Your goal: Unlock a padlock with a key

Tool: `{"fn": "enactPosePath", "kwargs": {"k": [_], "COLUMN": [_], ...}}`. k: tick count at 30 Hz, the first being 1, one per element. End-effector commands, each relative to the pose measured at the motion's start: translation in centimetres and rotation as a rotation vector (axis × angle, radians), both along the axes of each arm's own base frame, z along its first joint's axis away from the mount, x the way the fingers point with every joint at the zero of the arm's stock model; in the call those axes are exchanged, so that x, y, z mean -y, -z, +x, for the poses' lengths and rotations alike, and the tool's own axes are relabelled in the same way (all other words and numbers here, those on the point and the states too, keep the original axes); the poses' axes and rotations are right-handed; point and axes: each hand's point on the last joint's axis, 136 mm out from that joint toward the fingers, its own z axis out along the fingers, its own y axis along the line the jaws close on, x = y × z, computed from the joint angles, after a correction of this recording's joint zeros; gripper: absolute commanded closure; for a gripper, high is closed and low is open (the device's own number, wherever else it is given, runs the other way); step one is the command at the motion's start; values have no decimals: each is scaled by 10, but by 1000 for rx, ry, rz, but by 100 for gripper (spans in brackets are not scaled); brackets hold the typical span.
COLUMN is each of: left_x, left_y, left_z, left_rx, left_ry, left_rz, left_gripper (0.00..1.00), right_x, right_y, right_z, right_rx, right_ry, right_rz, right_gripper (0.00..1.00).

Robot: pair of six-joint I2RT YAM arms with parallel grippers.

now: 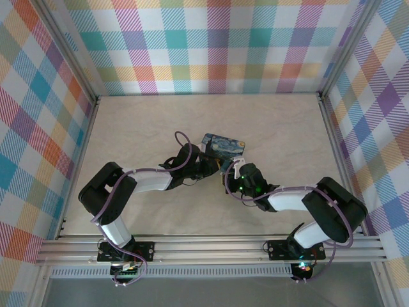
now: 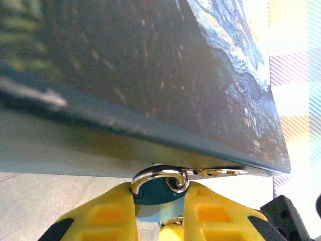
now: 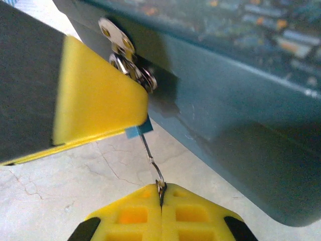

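left gripper [image 2: 159, 213]: clamped on padlock [image 2: 154, 193], shackle hooked through tin [image 2: 150, 75] clasp | right gripper [image 3: 161, 193]: pinching key [image 3: 146, 146], tip at padlock

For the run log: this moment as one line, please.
left gripper shut on padlock | right gripper shut on key | key tip at padlock | padlock hangs at tin

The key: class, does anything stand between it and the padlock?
Nothing visible does. The key, pinched in the right gripper, reaches straight to the padlock, which the left gripper clamps at the tin edge.
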Motion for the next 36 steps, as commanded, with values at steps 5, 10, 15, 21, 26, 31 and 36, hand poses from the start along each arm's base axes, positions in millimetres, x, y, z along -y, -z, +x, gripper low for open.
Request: {"fn": "enactPosePath", "kwargs": {"k": [5,10,15,21,26,31,36], "left_x": [11,12,14,15,17,17,21], "left_y": [-8,-7,-10,-9,-10,-9,-11], "left_z": [-4,-6,-6,-8,-9,-9,-11], "left_rx": [-6,-7,-6,-8,-8,-11,-13], "left_ry": [26,32,36,41,45,44,47], "left_rz": [-25,-24,-31,-29,-29,-26,-34], "left_gripper": [81,81,81,81,82,82,82], "right_x": [-12,-13,-15,-15,-16,-22,-28], "right_y": [-24,-23,-24,-19,-23,-33,-34], "right_z": [4,9,12,16,20,23,23], "right_rx": [66,68,77,78,97,118,123], "right_ry": [-25,-13,-10,-3,0,-14,-36], "right_rz": [74,68,65,48,46,73,85], "right_gripper": [100,100,100,100,100,100,100]}}
